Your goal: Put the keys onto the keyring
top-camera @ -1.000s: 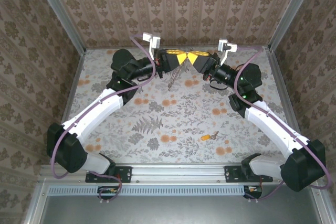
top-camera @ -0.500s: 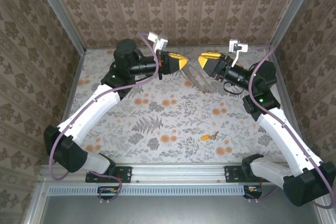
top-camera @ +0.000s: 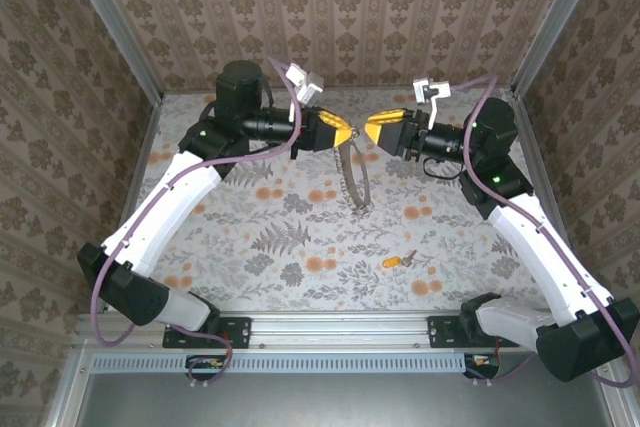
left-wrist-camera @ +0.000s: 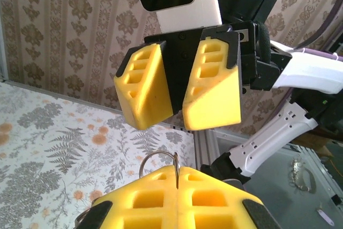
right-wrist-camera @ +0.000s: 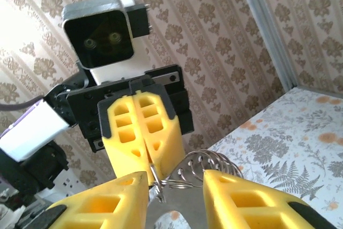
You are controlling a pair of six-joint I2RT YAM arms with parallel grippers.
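Above the floral table (top-camera: pixel 300 237), the left gripper (top-camera: pixel 342 134) is clamped shut on the keyring (top-camera: pixel 352 179), which hangs below its fingertips. The right gripper (top-camera: pixel 375 131) faces it, jaws parted beside the ring's upper end, gripping nothing. Half a second ago the two grippers stood farther apart. The key (top-camera: pixel 397 261) lies on the table, well apart from the ring, unmoved.

The table (top-camera: pixel 300 237) is covered in a pale cloth printed with grey ferns and orange flowers, lying flat out to the side walls. 1 tiny key (top-camera: pixel 397 260) lies flat on it, toward the near right part, its orange-yellow head to the left and its short blade angled off to the right.
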